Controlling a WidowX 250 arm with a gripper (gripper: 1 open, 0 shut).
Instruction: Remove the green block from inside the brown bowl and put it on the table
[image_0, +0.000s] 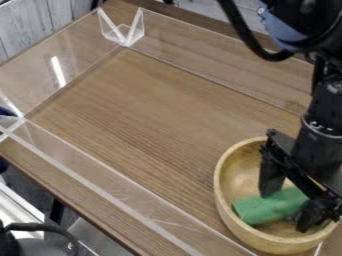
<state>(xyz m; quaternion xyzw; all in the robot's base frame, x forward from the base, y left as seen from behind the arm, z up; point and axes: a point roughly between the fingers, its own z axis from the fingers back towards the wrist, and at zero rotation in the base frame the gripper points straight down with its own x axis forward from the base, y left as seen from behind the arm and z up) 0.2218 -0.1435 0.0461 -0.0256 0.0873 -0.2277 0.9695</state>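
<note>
Table: a broad brown wood-grain top (127, 95) with low clear walls along its sides; the bowl stands on it at the near right corner of the view.
Robot arm: dark, reaching in from the upper right, its wrist (305, 22) above and behind the bowl. A careless sideways move at this height could drag the bowl along.
Bowl: the brown bowl (235, 165), round, light and thick-rimmed, sits upright. If a finger catches the rim on the way up, it could tip or slide.
Gripper: the black gripper (293, 195) is down inside the bowl, its fingers set wide, one toward the left of the block and one toward the right. Whether either touches the block cannot be told. The deep wall leaves the right finger little room, so closing may jam it against the wood.
Block: the green block (271, 207) lies in the bowl, partly hidden by the fingers. It rests at a slant, so an off-centre pinch could turn it or let it slip back.
</note>
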